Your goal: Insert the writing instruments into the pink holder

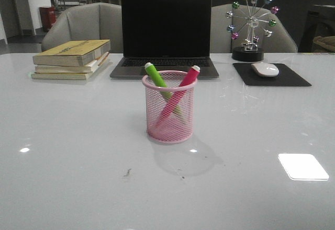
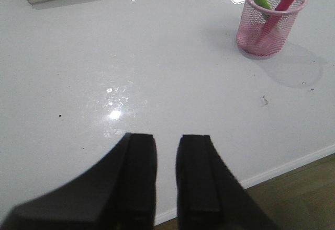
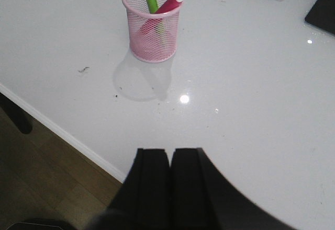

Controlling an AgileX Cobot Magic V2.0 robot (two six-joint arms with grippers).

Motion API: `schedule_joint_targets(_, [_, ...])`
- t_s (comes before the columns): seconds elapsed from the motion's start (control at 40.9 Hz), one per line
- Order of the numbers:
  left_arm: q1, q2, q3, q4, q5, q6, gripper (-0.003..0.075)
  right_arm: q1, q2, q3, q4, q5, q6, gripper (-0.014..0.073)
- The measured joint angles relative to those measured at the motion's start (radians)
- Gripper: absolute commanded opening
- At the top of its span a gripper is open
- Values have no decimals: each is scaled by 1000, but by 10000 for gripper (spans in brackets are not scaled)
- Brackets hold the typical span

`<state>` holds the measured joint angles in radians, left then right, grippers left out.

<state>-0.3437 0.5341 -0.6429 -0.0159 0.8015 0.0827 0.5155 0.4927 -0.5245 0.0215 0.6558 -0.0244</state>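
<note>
Bare counter (image 1: 78, 162) rings my cup (image 1: 169, 107); its mouth is crowded by two crossed pens. Laptop (image 1: 166, 34) and books (image 1: 72, 58) block the far side.

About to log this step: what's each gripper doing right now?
Left gripper: slightly open, holding nothing, back from the pink holder.
Right gripper: shut, empty, also back from the holder.
</note>
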Motion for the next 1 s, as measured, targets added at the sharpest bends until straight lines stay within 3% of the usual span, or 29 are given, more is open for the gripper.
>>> schedule_joint_targets(0.611, [13,-42,18,16,-35,0,91,0,0,0,0,0,0,57])
schedule_joint_targets(0.856, [208,-287,298,16,-403,0,91,0,0,0,0,0,0,57])
schedule_joint_targets(1.003, [292,-417,488,-32,-543,0,92,0,0,0,0,0,0,57])
